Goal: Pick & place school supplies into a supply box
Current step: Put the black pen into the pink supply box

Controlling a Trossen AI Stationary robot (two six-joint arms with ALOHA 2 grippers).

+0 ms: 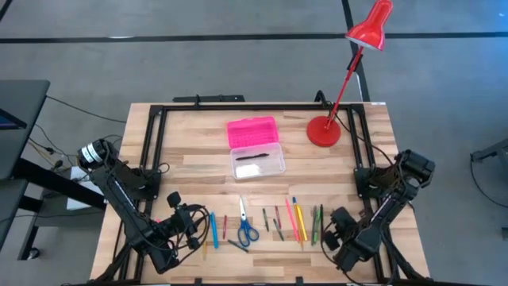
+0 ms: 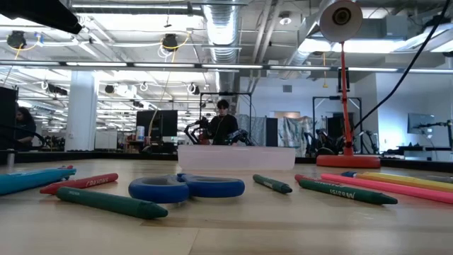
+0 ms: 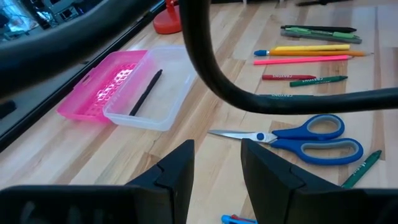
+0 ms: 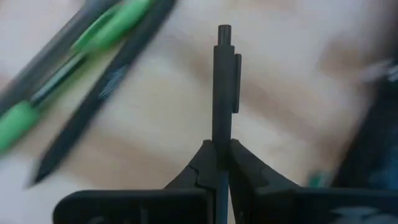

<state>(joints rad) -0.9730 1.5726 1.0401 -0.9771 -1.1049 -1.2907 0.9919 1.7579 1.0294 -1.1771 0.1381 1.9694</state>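
The supply box stands mid-table: a pink lid (image 1: 252, 129) lies open beside a clear base (image 1: 257, 161) with a black pen (image 3: 145, 92) inside. The school supplies lie in a row near the front edge: blue-handled scissors (image 1: 246, 230), crayons (image 2: 110, 202), and pink, yellow and green pens (image 1: 298, 222). My left gripper (image 3: 217, 168) hovers open at the row's left end, short of the scissors (image 3: 305, 137). At the row's right end, my right gripper (image 4: 222, 146) is shut on a dark pen (image 4: 223, 87). A dark grey, a green and a black pen (image 4: 74, 68) lie on the wood beside it. My right gripper pinches the dark pen's barrel (image 4: 222, 138) between its two fingers, coming steeply from above. The pen lies across the fingers, and its clip end (image 4: 235, 78) sticks out ahead of them. I cannot tell whether that end touches the wood.
A red desk lamp stands with its round base (image 1: 323, 131) at the far right, its head (image 1: 371, 28) beyond the far edge. Black frame rails (image 1: 151, 143) run along the table's sides. A dark cable (image 3: 205, 68) loops ahead of my left gripper. A person (image 2: 223, 124) sits in the room behind.
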